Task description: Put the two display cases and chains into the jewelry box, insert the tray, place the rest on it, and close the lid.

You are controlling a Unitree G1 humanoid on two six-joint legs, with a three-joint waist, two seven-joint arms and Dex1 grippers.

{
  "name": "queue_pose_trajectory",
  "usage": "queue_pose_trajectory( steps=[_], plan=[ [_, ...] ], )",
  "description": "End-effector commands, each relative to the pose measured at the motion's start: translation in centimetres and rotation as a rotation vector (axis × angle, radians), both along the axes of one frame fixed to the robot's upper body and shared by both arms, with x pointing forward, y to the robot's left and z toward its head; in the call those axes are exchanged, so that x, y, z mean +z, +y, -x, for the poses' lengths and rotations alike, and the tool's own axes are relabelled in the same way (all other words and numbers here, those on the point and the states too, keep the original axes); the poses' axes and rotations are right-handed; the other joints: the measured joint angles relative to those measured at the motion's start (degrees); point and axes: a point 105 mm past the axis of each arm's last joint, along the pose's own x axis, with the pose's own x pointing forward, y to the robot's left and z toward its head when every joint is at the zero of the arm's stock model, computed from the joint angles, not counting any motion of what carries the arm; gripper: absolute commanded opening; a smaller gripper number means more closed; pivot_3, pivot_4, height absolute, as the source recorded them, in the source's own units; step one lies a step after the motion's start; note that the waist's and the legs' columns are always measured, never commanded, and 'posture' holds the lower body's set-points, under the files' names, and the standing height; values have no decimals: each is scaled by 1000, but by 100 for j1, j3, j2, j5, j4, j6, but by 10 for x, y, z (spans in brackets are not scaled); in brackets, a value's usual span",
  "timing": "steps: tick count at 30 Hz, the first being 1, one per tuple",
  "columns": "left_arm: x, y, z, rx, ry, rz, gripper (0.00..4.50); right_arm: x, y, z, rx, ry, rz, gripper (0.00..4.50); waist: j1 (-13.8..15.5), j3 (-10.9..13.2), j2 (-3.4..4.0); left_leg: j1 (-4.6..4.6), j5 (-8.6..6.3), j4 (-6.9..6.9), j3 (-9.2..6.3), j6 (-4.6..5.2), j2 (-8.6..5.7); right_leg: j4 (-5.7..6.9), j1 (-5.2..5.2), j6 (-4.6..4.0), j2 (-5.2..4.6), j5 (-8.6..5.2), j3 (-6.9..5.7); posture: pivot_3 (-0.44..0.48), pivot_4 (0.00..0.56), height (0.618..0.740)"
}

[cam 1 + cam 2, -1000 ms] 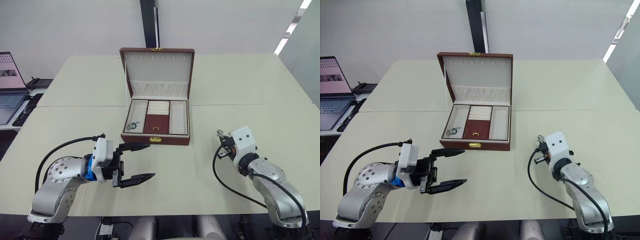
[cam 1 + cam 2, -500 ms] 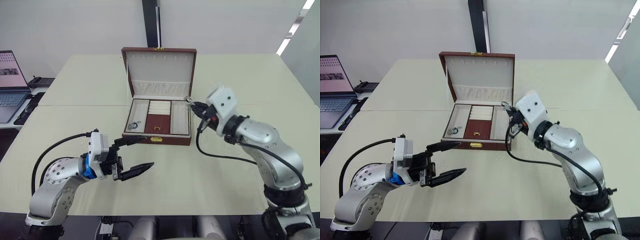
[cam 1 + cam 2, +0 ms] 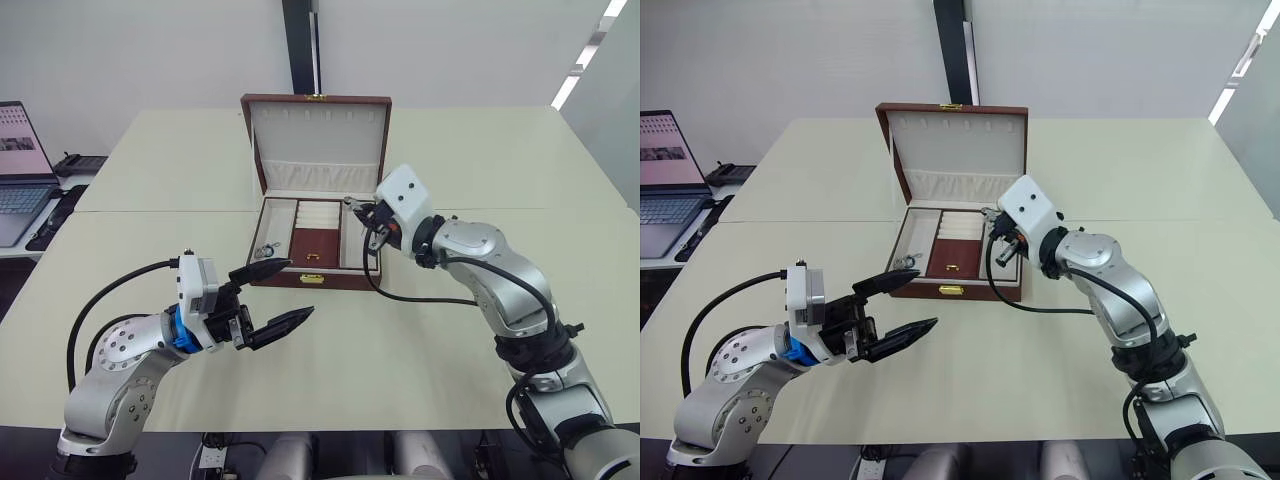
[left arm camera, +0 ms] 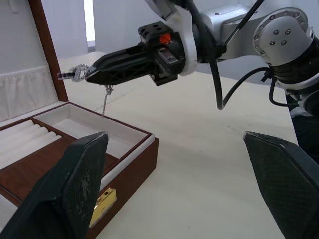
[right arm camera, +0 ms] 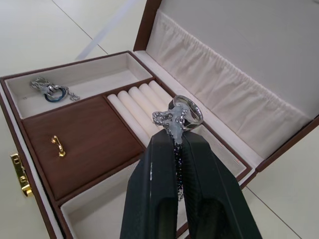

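Observation:
The jewelry box [image 3: 340,281] stands open at the table's centre, its lid [image 3: 318,135] upright behind. The tray [image 3: 312,245] sits inside, brown centre panel and gold pull [image 5: 57,146] showing. One silver trinket [image 3: 264,250] lies in the tray's left compartment. My right gripper [image 3: 350,203] is shut on the other trinket [image 5: 182,113], a ring with a short chain dangling, held above the tray's right compartment [image 4: 94,130]. My left gripper [image 3: 300,287] hovers open over the table just in front of the box's left corner. The display cases are out of view.
A laptop [image 3: 20,170] and dark gear [image 3: 75,165] sit on a side table at the far left. A seam [image 3: 150,211] crosses the cream table behind the box's base. A black pillar [image 3: 300,45] rises behind the lid.
My right arm has swung from the table's front right up and left to over the box's right side, trinket in its fingers. The left gripper has edged slightly toward the box.

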Motion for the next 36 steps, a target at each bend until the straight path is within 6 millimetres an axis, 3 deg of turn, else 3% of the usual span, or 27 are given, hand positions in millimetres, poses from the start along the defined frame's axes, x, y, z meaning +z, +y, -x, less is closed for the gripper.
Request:
queue_pose_trajectory(
  steps=[1,8,18,23,30,36],
  plan=[
    [9,-1,4,1,-39,12,4500,-5,3,-1,-2,-9,5,17,0,0,0,0,0,0,0,0,0,0,0,0,0,0,0,0,150,740],
    [11,1,1,15,-44,17,4500,-22,1,-7,-49,63,-13,17,0,0,0,0,0,0,1,0,0,1,-2,0,0,0,1,0,150,740],
    [14,8,-5,76,-31,30,4500,-6,-3,-6,-75,27,-79,2610,1,0,0,-1,0,0,-1,0,0,1,-3,0,0,0,1,0,150,740],
    [21,39,-29,258,14,26,4500,18,-23,6,-60,-110,-83,4130,5,0,0,-3,0,0,-2,0,0,1,-3,0,1,0,-1,0,150,740],
    [17,103,-69,613,95,-68,4500,14,-74,19,-132,-196,-28,4130,12,1,-2,-2,0,0,-1,0,-2,2,-1,1,1,0,-1,0,150,740],
    [2,154,-99,894,94,-135,4500,-21,-90,17,-182,-135,24,4130,-16,1,-3,0,0,-1,4,0,0,5,-3,1,3,0,-1,0,150,740]
  ],
)
